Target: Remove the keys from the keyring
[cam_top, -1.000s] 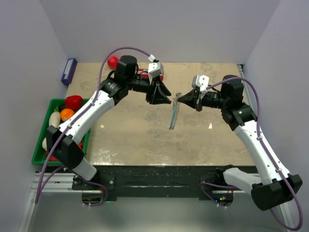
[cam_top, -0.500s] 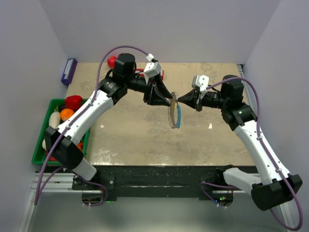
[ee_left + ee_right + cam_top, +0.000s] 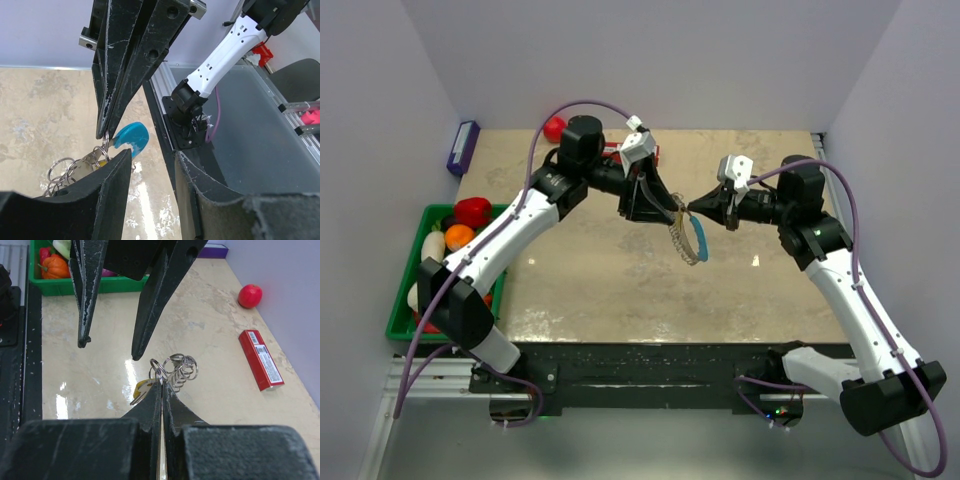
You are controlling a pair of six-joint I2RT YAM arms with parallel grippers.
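Grips the keyring in the right jaws, shut tight on one link, apparently lifted off the bench. From above: hangs from that pinch toward 6 o'clock, long axis 12 to 6, blue segment on the 3 o'clock side. Holds the left jaws parted and empty at 9 o'clock of the pinch, just beside the keyring, touching nothing as far as can be told.

In the right wrist view: puts the key at 8 o'clock of the shut tips, keyring coiling off toward 2 o'clock, left tips near, at 11 o'clock of the key.

Judged next: calls for the left jaws to come toward 5 o'clock onto the key and close there. Risks catching a link instead, the key being small and half hidden.
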